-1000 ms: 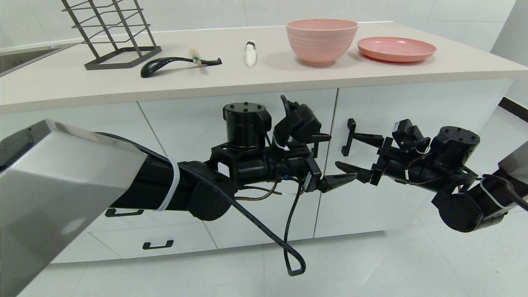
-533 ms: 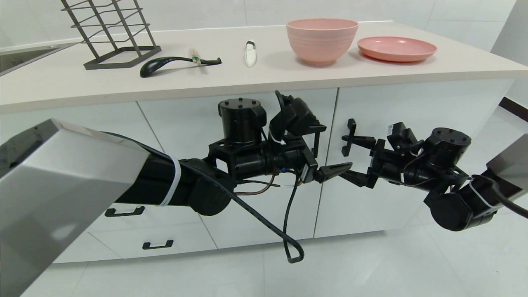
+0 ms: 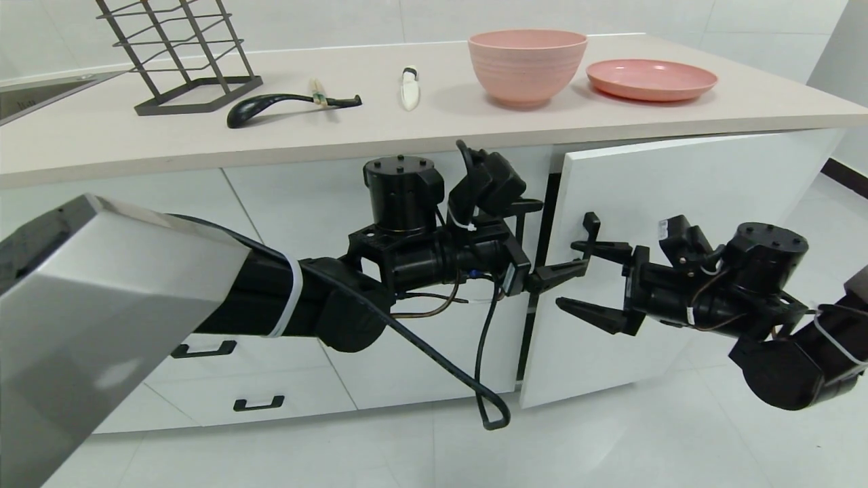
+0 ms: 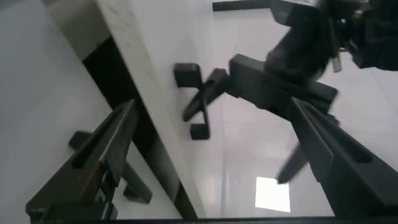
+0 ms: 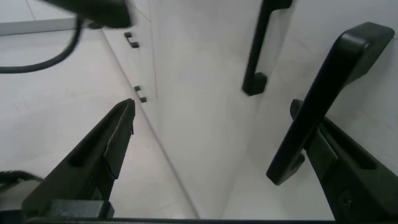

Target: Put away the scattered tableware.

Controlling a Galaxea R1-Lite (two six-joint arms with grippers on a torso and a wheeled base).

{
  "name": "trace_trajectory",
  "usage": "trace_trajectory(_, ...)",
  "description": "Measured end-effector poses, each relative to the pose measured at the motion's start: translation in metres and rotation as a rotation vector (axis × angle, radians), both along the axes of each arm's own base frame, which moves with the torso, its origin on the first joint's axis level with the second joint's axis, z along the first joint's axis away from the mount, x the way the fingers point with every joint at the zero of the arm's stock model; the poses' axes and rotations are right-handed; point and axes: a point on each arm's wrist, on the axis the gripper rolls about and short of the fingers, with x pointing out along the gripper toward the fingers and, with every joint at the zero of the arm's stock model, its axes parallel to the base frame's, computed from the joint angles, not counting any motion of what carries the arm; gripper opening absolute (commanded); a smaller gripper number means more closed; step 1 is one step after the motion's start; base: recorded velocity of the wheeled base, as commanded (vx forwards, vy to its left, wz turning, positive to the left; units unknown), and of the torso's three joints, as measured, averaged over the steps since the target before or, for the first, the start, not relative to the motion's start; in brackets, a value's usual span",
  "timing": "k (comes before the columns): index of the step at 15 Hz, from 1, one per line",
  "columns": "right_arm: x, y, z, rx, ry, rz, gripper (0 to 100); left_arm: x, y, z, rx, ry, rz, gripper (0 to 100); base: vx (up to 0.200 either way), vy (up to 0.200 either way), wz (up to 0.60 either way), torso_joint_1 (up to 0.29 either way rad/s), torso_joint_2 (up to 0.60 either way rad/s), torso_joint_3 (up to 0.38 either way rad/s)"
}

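Note:
On the counter (image 3: 102, 146) lie a pink bowl (image 3: 527, 64), a pink plate (image 3: 651, 78), a white spoon (image 3: 409, 88), a black ladle (image 3: 271, 107) and chopsticks (image 3: 319, 91). Below it the right cabinet door (image 3: 692, 196) stands ajar, a dark gap at its left edge. My right gripper (image 3: 569, 274) is open, its upper finger hooked at the door's black handle (image 3: 590, 227). My left gripper (image 3: 542, 240) is open at the gap. In the left wrist view the left gripper (image 4: 211, 162) straddles the door edge (image 4: 155, 106) beside the handle (image 4: 196, 102). The right gripper (image 5: 211, 155) faces the cabinet front.
A black wire rack (image 3: 183, 61) stands at the counter's back left, next to a sink (image 3: 34, 95). Drawers with black pulls (image 3: 258, 403) sit low on the left. A loose black cable (image 3: 485, 379) hangs from the left arm. White tiled floor lies on the right.
The right cabinet door has swung from shut to ajar. My right gripper has drawn back to the right with the handle, and the left gripper's lower finger now sits at the door's edge.

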Motion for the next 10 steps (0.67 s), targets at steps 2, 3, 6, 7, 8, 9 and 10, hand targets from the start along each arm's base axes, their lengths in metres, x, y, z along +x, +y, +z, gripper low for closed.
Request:
trace_trajectory(2,-0.029,-0.010,-0.001,-0.020,0.033,-0.004,100,-0.007,-0.013,0.003,-0.014,-0.004,-0.017,100,0.000,0.000,0.00,0.000,0.00,0.000)
trace_trajectory(3,-0.042,-0.016,-0.001,-0.027,0.046,-0.008,100,-0.010,-0.019,0.003,-0.018,-0.002,-0.024,100,0.000,0.000,0.00,0.000,0.00,0.000)
trace_trajectory(6,-0.069,-0.031,0.001,-0.037,0.066,-0.036,100,-0.027,-0.042,0.003,-0.065,0.008,-0.071,100,0.000,0.000,0.00,0.000,0.00,0.000)
trace_trajectory(7,-0.073,-0.035,0.001,-0.040,0.069,-0.050,100,-0.035,-0.051,0.002,-0.077,0.004,-0.101,100,0.000,0.000,0.00,0.000,0.00,0.000)
trace_trajectory(8,-0.076,-0.041,0.000,-0.041,0.074,-0.076,100,-0.043,-0.061,-0.001,-0.085,-0.001,-0.135,100,0.000,0.000,0.00,0.000,0.00,0.000)
trace_trajectory(9,-0.077,-0.046,-0.002,-0.043,0.082,-0.100,100,-0.050,-0.069,-0.003,-0.089,-0.003,-0.157,100,0.000,0.000,0.00,0.000,0.00,0.000)
trace_trajectory(10,-0.078,-0.054,-0.003,-0.043,0.090,-0.129,100,-0.058,-0.076,-0.005,-0.095,-0.004,-0.176,100,0.000,0.000,0.00,0.000,0.00,0.000)
